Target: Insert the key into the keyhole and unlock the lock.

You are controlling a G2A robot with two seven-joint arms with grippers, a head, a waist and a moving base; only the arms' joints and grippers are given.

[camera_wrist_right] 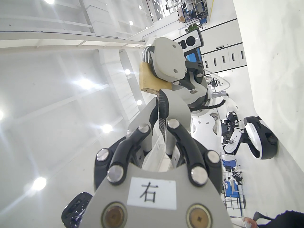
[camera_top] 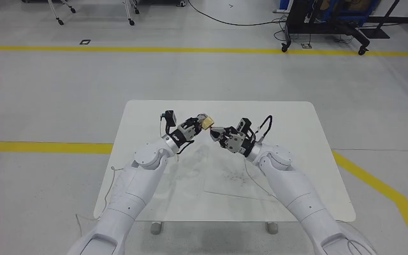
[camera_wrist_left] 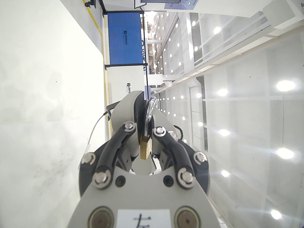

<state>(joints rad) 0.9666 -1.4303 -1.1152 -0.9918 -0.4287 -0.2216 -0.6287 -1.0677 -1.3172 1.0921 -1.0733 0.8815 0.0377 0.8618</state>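
Note:
My left gripper (camera_top: 199, 123) is raised above the table and shut on a brass padlock (camera_top: 205, 121). In the left wrist view the padlock (camera_wrist_left: 145, 148) sits clamped between the fingers (camera_wrist_left: 129, 110), its steel shackle toward the tips. My right gripper (camera_top: 217, 134) faces it from the other side, fingers pressed together. In the right wrist view the right gripper (camera_wrist_right: 158, 98) is shut on a small metal key (camera_wrist_right: 157, 92), whose tip meets the bottom face of the padlock (camera_wrist_right: 149, 77). Most of the key is hidden by the fingers.
The white table (camera_top: 287, 134) lies under both arms with nothing on it. Grey floor with yellow lines (camera_top: 57, 147) surrounds it. A dark wheeled frame (camera_top: 325, 25) stands far behind.

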